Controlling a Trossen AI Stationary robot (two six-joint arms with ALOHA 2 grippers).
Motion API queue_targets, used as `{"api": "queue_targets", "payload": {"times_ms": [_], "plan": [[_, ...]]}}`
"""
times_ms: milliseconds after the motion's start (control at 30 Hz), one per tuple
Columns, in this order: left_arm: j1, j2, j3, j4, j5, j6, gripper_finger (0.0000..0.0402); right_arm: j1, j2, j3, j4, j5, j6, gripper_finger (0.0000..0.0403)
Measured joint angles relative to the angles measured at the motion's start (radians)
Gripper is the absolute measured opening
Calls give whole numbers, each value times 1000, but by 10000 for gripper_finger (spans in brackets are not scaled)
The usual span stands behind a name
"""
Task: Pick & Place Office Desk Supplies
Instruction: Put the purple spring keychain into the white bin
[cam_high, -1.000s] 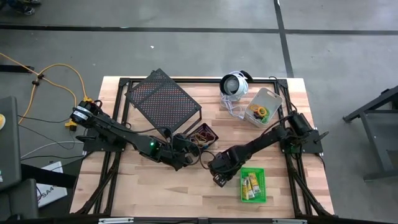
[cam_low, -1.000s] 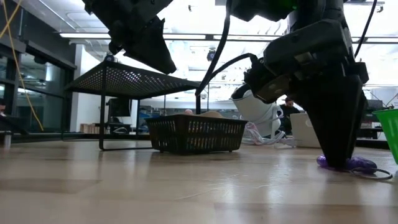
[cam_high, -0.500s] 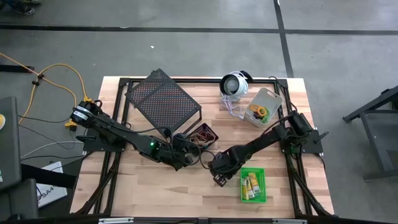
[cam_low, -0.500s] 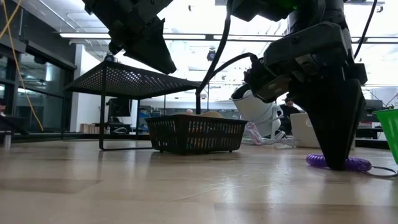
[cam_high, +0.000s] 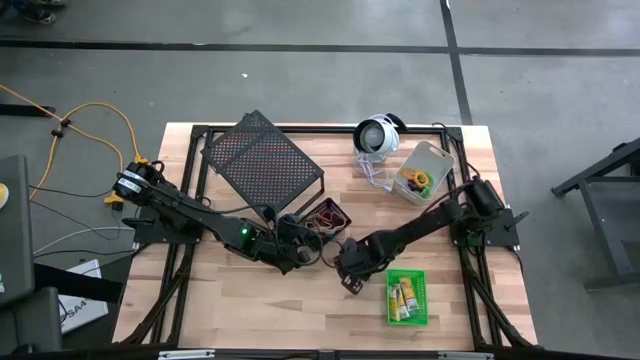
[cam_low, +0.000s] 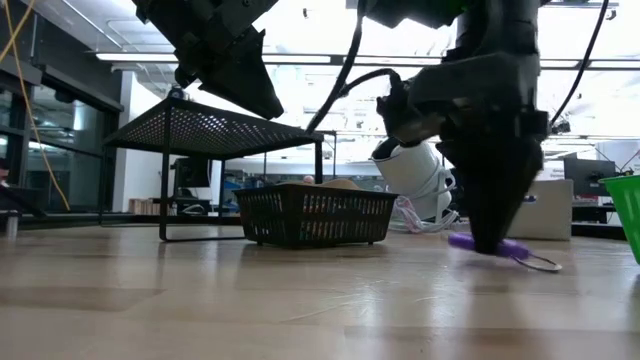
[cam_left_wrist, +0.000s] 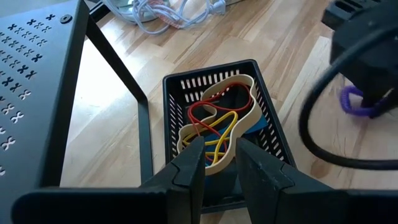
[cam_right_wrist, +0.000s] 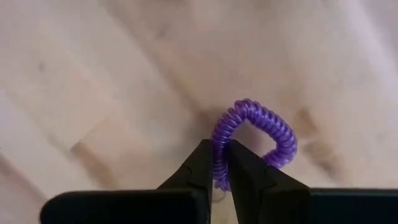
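Note:
A purple coiled loop (cam_right_wrist: 255, 134) sits at the tips of my right gripper (cam_right_wrist: 219, 163), which is shut on it and points down at the table's middle (cam_high: 348, 272). The loop also shows in the left wrist view (cam_left_wrist: 356, 102). A small black bin (cam_left_wrist: 217, 134) holding several elastic loops rests on the table beside the rack. Above its near side my left gripper (cam_left_wrist: 219, 163) hangs with a narrow gap between its fingers and nothing in it. A green bin (cam_high: 406, 296) with yellow pieces stands near the front. My right gripper pinches one side of the purple loop's coil (cam_right_wrist: 219, 149) between its two fingers, coming from above and pointing down. The rest of the loop sticks out beyond the fingertips (cam_low: 505, 247), tilted. I cannot tell whether it is clear of the wood.
A large black mesh rack (cam_high: 262, 160) stands at the far left over the table. A round white device (cam_high: 377, 135) with a cord and a clear bin (cam_high: 425, 172) sit at the far right. A thin wire loop (cam_low: 540, 263) lies by the right gripper.
My right gripper has rolled about its wrist and shifted a little toward the table's left and far side. The purple loop, which lay flat on the wood around the fingertips, has gone with it and now sits tilted at the tips.

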Motion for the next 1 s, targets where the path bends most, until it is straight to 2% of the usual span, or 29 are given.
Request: {"api": "queue_targets", "payload": {"times_ms": [367,667,1000], "plan": [[0,0,-1,9,0,0,84,10,-135,0,-101,74,-18,26],[0,0,-1,24,0,0,84,8,-177,-1,-188,61,-24,26],[0,0,-1,45,0,0,84,-119,-385,0,-348,96,-143,26]]}}
